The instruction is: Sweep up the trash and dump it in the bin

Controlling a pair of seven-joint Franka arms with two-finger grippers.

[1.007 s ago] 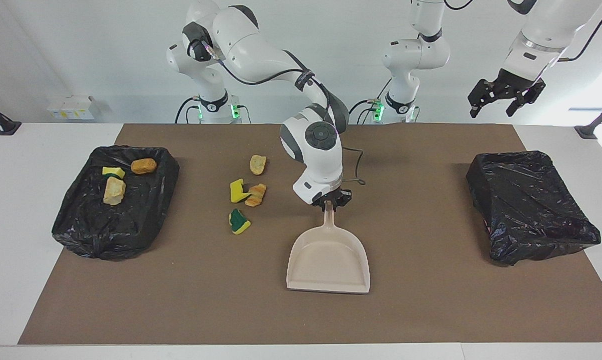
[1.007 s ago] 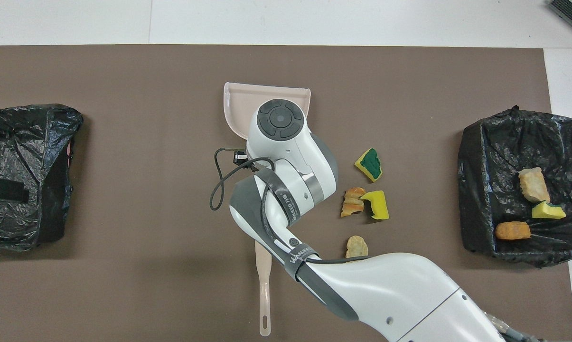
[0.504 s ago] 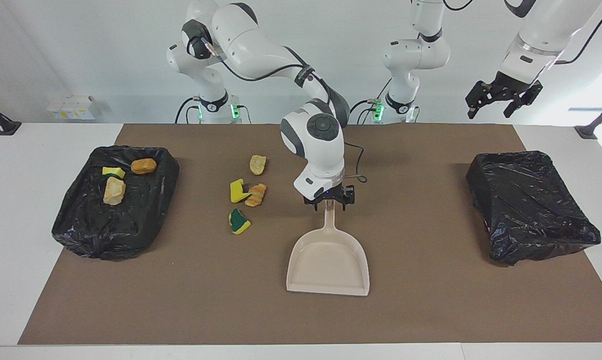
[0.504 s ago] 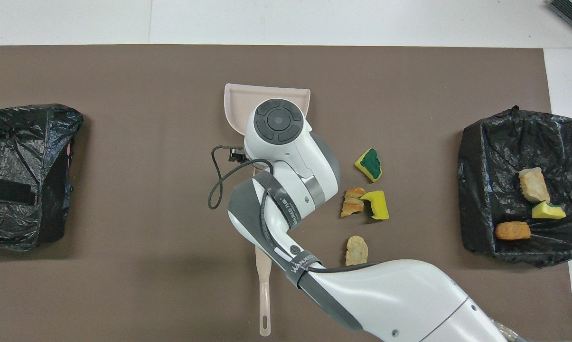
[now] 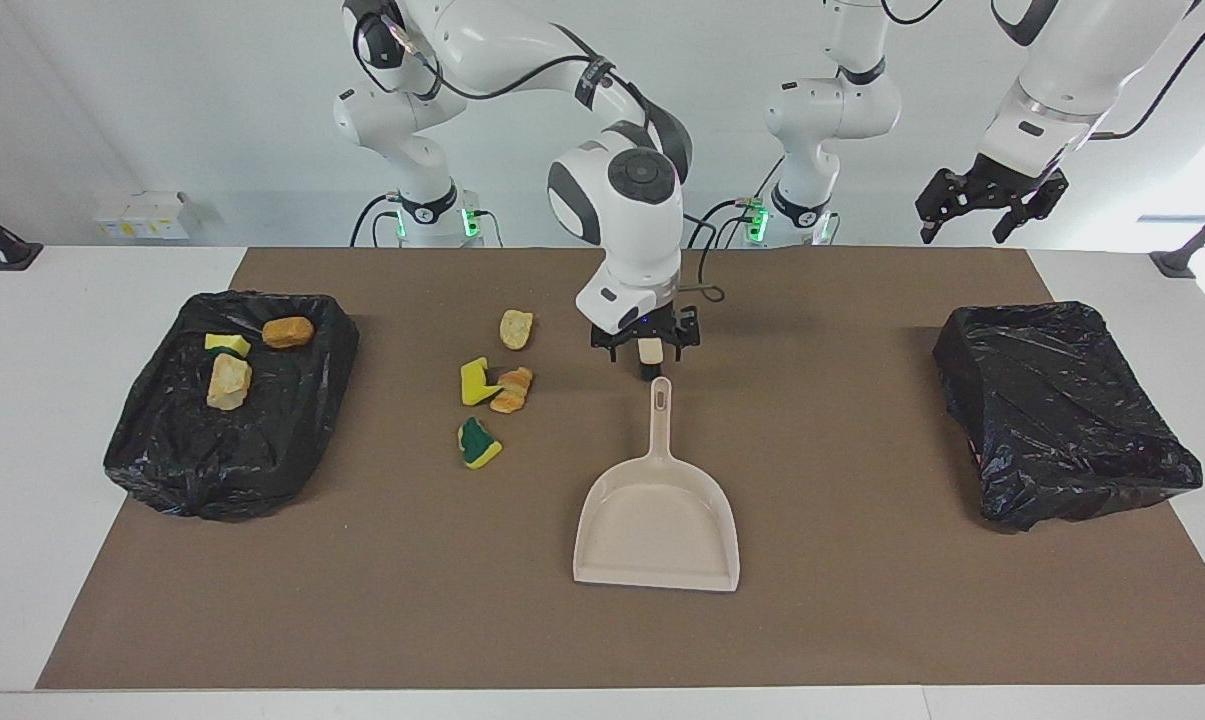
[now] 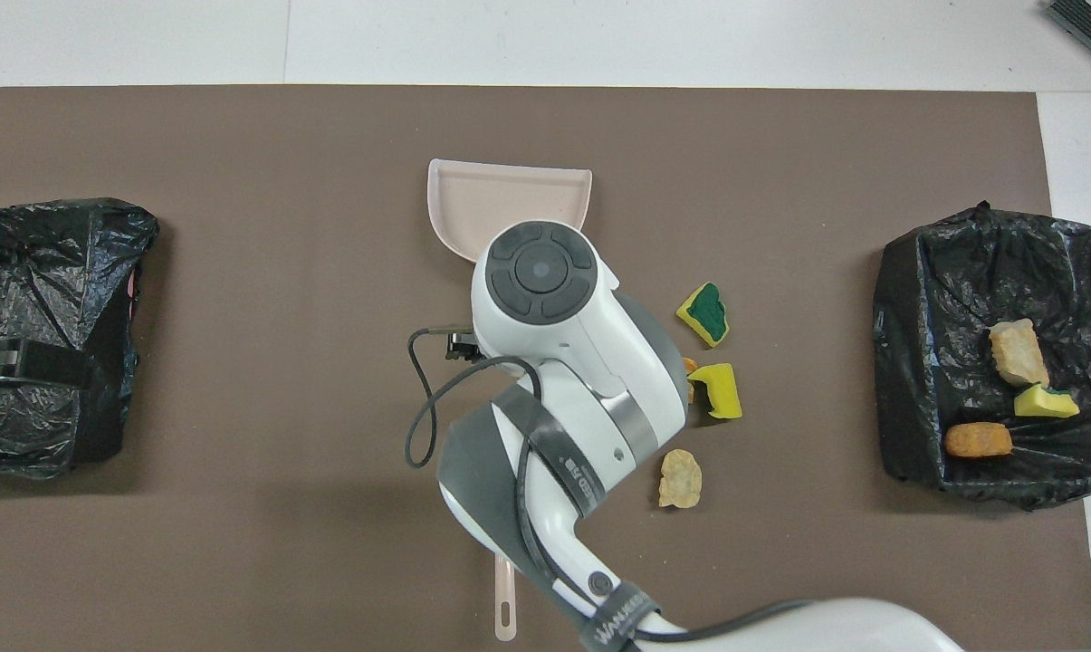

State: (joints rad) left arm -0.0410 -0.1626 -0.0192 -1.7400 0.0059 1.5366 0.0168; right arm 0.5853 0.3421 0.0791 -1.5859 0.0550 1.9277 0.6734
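I am counting seven scraps of trash in all: four lying loose on the brown table mat [image 5: 862, 620] and three resting in the black-bagged bin [image 5: 162, 450] at my right arm's end of the table. The loose ones are a tan crumbly lump [image 5: 515, 328], a yellow sponge piece [image 5: 476, 382] touching an orange layered lump [image 5: 513, 390], and a yellow sponge piece with a green face [image 5: 478, 442]; in that bin are lying a small yellow sponge piece [image 5: 226, 344], an orange lump [image 5: 288, 331] and a beige rock-like lump [image 5: 228, 382]. There are two bagged bins, the second black-bagged bin [image 5: 1062, 420] sitting at my left arm's end, and one beige plastic dustpan [image 5: 657, 520] lying flat on the mat with its handle pointing toward me. My right gripper [image 5: 645, 355] is hanging well above the tip of that handle with its fingers spread wide and nothing in them. The four loose scraps are lying beside the gripper toward my right arm's end of the table, the orange layered lump closest to it and the green-faced sponge farthest from me. My left gripper [image 5: 984, 205] is waiting high in the air over my left arm's end of the table, fingers apart and gripping nothing. In the overhead view, lettering on the strap around my right arm is reading WANEED.
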